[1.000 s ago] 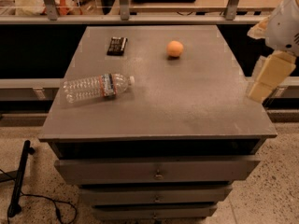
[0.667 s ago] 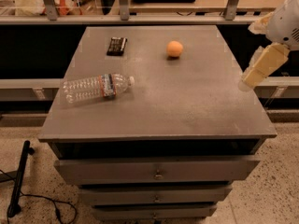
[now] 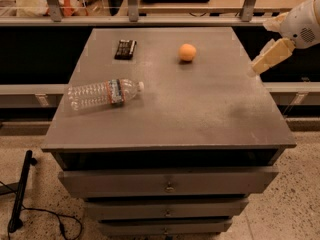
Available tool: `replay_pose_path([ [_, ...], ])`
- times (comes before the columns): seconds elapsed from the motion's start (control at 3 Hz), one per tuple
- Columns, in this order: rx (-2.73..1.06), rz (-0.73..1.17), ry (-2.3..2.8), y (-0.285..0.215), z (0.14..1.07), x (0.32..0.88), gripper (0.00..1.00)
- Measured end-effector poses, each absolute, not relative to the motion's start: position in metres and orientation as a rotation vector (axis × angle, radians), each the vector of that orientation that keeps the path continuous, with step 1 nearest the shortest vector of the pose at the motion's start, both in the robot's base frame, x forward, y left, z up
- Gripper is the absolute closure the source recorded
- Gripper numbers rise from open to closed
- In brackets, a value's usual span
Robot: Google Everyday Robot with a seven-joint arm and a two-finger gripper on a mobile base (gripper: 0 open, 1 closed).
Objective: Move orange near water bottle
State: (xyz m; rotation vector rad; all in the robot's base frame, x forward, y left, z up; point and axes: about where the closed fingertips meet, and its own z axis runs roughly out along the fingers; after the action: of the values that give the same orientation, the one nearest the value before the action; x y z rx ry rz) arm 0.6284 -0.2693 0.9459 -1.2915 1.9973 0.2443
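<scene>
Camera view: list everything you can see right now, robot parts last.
orange: one, orange, far part of the tabletop, right of centre.
water bottle: one, clear with white cap, lying on its side, left part of the tabletop.
flat object: one, black, far left of the tabletop.
drawer cabinet: one, grey, centre, bears all three.
cable: one, black, on the floor, lower left.
gripper: one, beige, at the cabinet's right edge, apart from the orange.

lab | robot jaws right of drawer cabinet [image 3: 125, 181] | terrazzo floor [image 3: 297, 209]

Beige pincer [image 3: 261, 64] right of grey table [image 3: 200, 109]; orange fruit [image 3: 187, 52].
</scene>
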Motion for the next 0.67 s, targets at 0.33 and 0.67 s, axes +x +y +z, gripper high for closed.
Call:
replay_pose_path([
  [0.33, -1.292, 0.245, 1.998, -0.2692, 0.9448, 0.6296, 0.0],
  [0.67, -1.225, 0.252, 1.988, -0.2669, 0.9392, 0.6339, 0.0],
])
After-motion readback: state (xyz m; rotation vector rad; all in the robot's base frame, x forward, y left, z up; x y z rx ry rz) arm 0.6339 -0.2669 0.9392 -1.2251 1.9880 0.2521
